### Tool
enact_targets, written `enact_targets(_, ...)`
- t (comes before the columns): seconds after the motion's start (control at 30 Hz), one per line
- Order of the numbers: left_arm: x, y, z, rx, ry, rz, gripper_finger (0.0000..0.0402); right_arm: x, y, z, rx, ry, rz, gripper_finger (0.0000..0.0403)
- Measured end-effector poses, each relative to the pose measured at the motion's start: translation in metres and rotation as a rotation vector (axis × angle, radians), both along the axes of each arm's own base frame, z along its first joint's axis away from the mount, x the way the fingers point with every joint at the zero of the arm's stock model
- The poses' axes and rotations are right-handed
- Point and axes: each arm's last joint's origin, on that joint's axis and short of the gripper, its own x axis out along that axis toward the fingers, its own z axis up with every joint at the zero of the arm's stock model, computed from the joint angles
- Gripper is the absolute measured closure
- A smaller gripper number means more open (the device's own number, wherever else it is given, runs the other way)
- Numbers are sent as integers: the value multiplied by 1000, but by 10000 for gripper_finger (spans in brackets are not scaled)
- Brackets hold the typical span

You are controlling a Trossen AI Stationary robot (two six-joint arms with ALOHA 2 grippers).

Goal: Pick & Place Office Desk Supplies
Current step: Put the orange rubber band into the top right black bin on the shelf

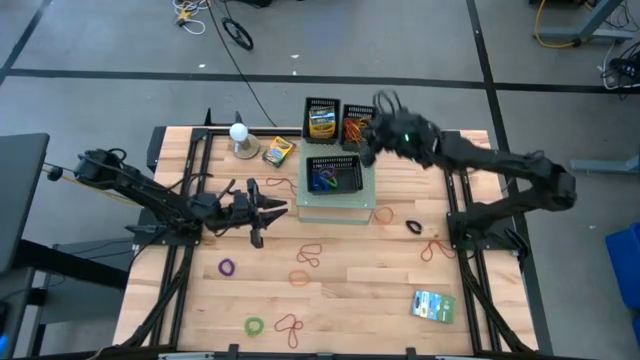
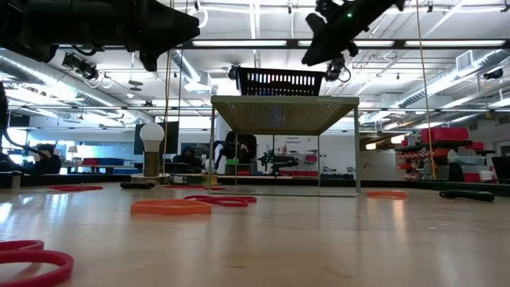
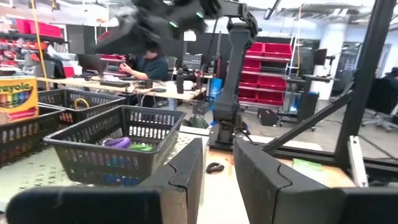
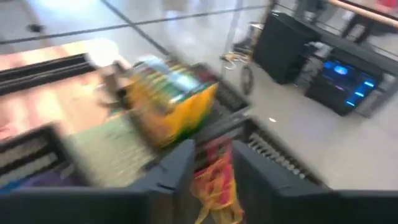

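My right gripper (image 1: 366, 148) hovers open over the far black baskets. Through its gap, blurred orange and red rubber bands (image 4: 214, 177) show in the right basket (image 1: 357, 124). I cannot tell whether they touch the fingers. A crayon box (image 1: 321, 122) stands in the left basket, and another crayon box (image 1: 278, 151) lies flat on the table. A third basket (image 1: 335, 176) with blue, purple and green bands sits on a pale riser. My left gripper (image 1: 278, 208) is level, left of the riser, open on nothing (image 3: 217, 168). Loose bands (image 1: 310, 255) and a green packet (image 1: 433, 305) lie flat on the wood.
A white ball on a round base (image 1: 240, 135) stands at the far left of the table. A black band (image 1: 414, 227) lies right of the riser. Dark frame rails (image 1: 180, 270) run along both sides of the table. People sit at desks in the room beyond.
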Motion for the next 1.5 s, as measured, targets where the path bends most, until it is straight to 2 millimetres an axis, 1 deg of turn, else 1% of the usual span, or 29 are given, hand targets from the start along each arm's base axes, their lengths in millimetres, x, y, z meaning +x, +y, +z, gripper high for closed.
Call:
enact_targets(0.1, 0, 0, -1, 15, 10, 0, 305, -9, 26, -17, -8, -9, 83, 369)
enact_targets(0.13, 0, 0, -1, 20, 14, 1, 305, -12, 34, -20, -6, -16, 104, 385)
enact_targets(0.17, 0, 0, -1, 21, 16, 1, 305, -16, 43, -24, -4, -19, 121, 392)
enact_targets(0.3, 1, 1, -3, 27, 38, 8, 305, -30, 74, -35, -11, -26, 171, 382)
enact_targets(0.4, 1, 2, -4, 24, 49, 9, 305, -39, 93, -45, -23, -19, 208, 387)
enact_targets(0.57, 1, 2, -5, 20, 52, 7, 305, -54, 114, -68, 65, -28, 242, 394)
enact_targets(0.67, 1, 2, -5, 21, 56, 7, 305, -61, 126, -83, 132, 11, 265, 394)
enact_targets(0.83, 1, 2, -5, 22, 59, 8, 305, -73, 137, -98, 243, 101, 214, 394)
enact_targets(1.1, 1, 2, -5, 22, 58, 8, 305, -90, 154, -110, 409, 192, 167, 394)
enact_targets(1.33, 1, 2, -5, 21, 58, 8, 305, -106, 157, -119, 521, 246, 9, 392)
enact_targets(1.43, 1, 2, -5, 21, 58, 8, 305, -108, 158, -124, 542, 248, -21, 377)
enact_targets(1.5, 1, 2, -5, 21, 58, 8, 305, -107, 158, -134, 541, 255, -33, 357)
